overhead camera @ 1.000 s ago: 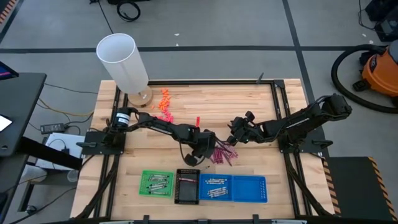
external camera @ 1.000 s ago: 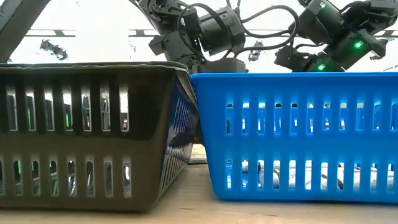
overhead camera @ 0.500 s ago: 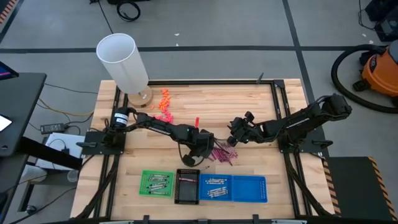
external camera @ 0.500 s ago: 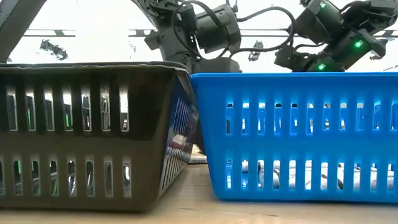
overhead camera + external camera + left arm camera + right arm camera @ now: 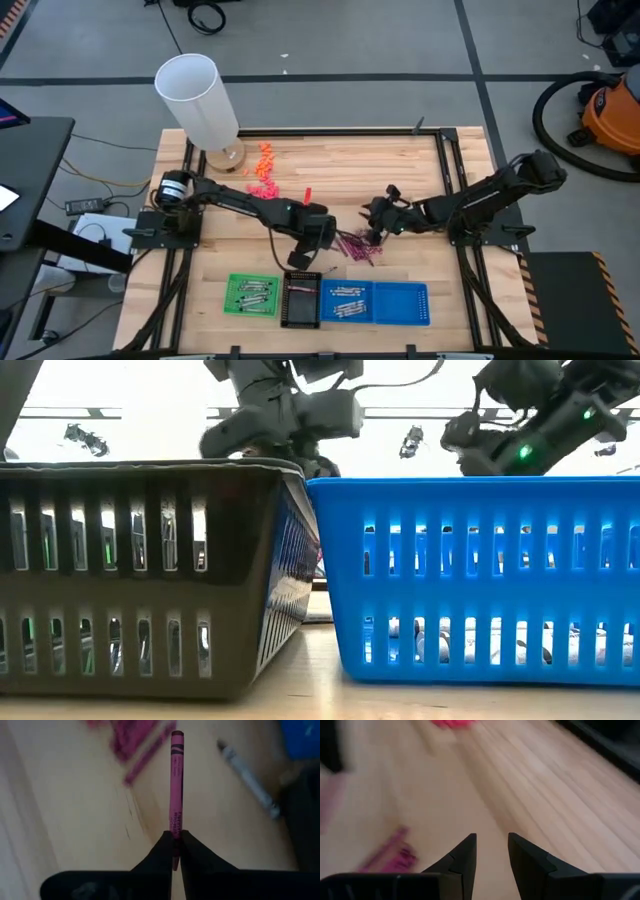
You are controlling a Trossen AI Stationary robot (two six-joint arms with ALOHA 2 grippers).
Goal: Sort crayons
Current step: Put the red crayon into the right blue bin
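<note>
Crayon (image 5: 175, 780) held in left pincer (image 5: 175, 851), above wooden tabletop (image 5: 340, 165).
Pincer fingers clamp one end of this thin, stiff, paper-wrapped magenta stick; it looks light but likely brittle, so a gentle grip nearer the middle seems safer. Farther off, right pincer (image 5: 491, 851) hovers apart, empty, near the pile (image 5: 360, 245).

Magenta crayon (image 5: 175, 780) pinched upright; magenta crayons (image 5: 358, 246) heaped mid-table.

Bare board (image 5: 420, 165) at upper right gives me free passage. A white cylinder (image 5: 198, 100) and orange lumps (image 5: 263, 168) block upper left; trays (image 5: 327, 300) line the bottom edge.
</note>
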